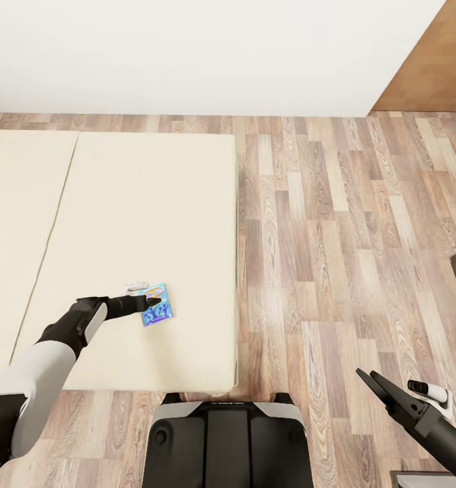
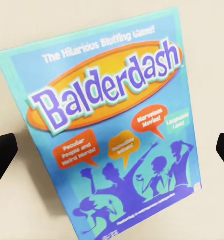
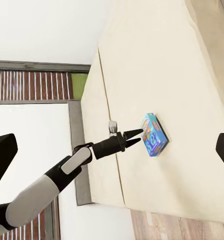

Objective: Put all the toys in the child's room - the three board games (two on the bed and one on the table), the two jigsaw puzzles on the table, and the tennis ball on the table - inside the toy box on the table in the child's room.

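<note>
Beige mattress of the bed (image 1: 153, 203) fills the room's left side, wood planks beside it. On it, near the foot edge, lies the small blue board game (image 1: 157, 304), a Balderdash box. Just over it hovers the left pincer (image 1: 154, 296), fingers spread. High over the floor at the right, the right pincer (image 1: 370, 377) hangs open and empty.

Open mattress all round the blue board game

The blue board game (image 1: 157, 305) lies flat on the bed (image 1: 153, 203) with bare mattress on every side. The left gripper (image 1: 153, 296) hovers just over its near-left part, fingers spread. The wood floor (image 1: 349, 237) to the right is open, and the right gripper (image 1: 377, 383) hangs over it, well apart.
</note>
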Robot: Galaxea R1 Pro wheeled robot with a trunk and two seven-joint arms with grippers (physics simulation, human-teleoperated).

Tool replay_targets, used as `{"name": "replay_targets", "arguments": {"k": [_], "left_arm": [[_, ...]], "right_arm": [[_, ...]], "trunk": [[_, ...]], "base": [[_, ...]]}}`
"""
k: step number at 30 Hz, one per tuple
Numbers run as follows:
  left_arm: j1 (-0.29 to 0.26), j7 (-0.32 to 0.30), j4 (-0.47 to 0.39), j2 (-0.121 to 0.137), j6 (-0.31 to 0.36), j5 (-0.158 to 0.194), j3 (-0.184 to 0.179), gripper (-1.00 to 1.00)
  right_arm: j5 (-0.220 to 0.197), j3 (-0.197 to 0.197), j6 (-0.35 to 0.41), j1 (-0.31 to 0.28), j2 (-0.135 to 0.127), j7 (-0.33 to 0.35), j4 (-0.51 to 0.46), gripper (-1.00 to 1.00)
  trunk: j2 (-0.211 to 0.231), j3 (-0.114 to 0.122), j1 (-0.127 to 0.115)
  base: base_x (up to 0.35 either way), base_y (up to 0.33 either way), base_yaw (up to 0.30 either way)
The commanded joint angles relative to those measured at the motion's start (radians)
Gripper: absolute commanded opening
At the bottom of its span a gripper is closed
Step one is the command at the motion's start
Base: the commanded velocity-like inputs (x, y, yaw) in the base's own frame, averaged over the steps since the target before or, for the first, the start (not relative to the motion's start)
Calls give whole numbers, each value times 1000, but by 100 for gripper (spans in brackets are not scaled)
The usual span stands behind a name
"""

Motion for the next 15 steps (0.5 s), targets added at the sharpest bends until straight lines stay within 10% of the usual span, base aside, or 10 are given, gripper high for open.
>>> {"name": "replay_targets", "arguments": {"k": [1,15], "left_arm": [[0,2,0,-1,5,9,1,100],[0,12,5,-5,-30,9,1,100]], "right_arm": [[-5,0,6,0,0,-1,-1,100],[-6,0,6,0,0,-1,-1,100]], "trunk": [[-2,-1,1],[-2,-1,1]], "base": [[0,0,0],[0,0,0]]}}
